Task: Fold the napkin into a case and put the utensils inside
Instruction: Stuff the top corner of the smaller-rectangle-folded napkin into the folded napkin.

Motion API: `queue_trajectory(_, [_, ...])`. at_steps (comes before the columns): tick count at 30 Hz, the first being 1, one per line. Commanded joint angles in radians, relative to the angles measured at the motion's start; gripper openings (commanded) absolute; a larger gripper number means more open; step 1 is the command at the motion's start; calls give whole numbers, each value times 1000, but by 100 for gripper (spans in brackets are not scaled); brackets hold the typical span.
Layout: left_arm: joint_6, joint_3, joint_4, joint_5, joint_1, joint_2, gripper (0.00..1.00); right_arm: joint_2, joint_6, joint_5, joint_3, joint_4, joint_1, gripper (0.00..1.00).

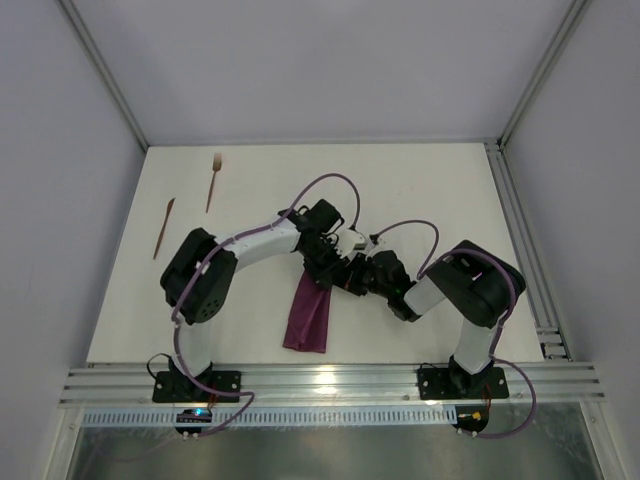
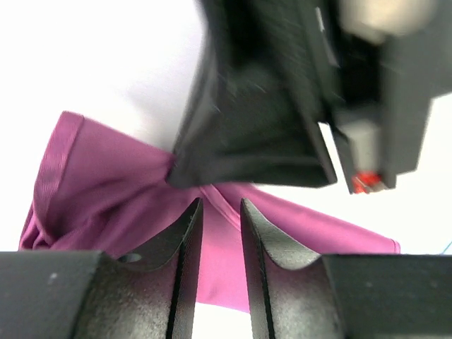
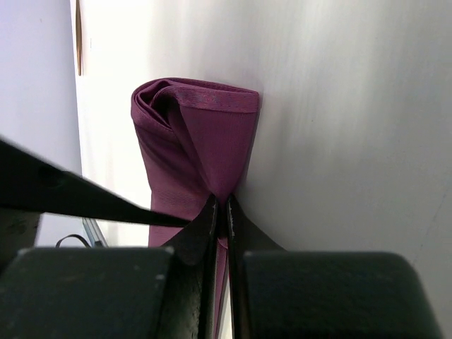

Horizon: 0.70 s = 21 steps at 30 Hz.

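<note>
The plum-purple napkin (image 1: 307,316) lies folded into a narrow strip on the white table (image 1: 420,190), near the front centre. My right gripper (image 1: 352,281) is shut on the strip's far end, with the cloth pinched between its jaws in the right wrist view (image 3: 219,201); the napkin (image 3: 191,134) bunches into folds beyond them. My left gripper (image 1: 326,268) hovers right beside it, jaws a little apart in the left wrist view (image 2: 220,205), with the napkin (image 2: 106,191) below and nothing held. The wooden fork (image 1: 213,181) and knife (image 1: 164,227) lie at the far left.
An aluminium rail (image 1: 522,240) runs along the table's right side and another (image 1: 330,384) along the front by the arm bases. White walls enclose the back and sides. The right gripper's black body (image 2: 282,99) fills the upper left wrist view.
</note>
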<state>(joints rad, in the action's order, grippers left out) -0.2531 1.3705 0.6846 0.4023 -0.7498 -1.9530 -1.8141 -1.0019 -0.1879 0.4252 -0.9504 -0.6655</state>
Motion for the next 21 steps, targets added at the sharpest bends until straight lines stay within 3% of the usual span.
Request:
queue_trajectory(1, [-47,55,64,41,0,126,31,-8,16,27,-16,-25,6,4])
queue_trajectory(9, [-124,-76,298,-73,15,310,44,-13,28,30,-14,-30,17,4])
queue_trajectory(10, [-135,-92,321,-59,1,333,48,-14,22,34,-14,-33,17,4])
queue_trajectory(11, [-138,-126,337,-60,-15,347,63,-19,16,39,-16,-37,18,4])
queue_trajectory(13, [-146,-157,349,-94,-110,382,78,-22,-1,70,-20,-57,17,4])
queue_trajectory(16, [-143,-211,276,-160,-206,385,80,-17,-32,103,-31,-80,15,4])
queue_trajectory(21, [-100,-205,198,-183,-223,309,77,25,-55,183,-66,-79,17,4])
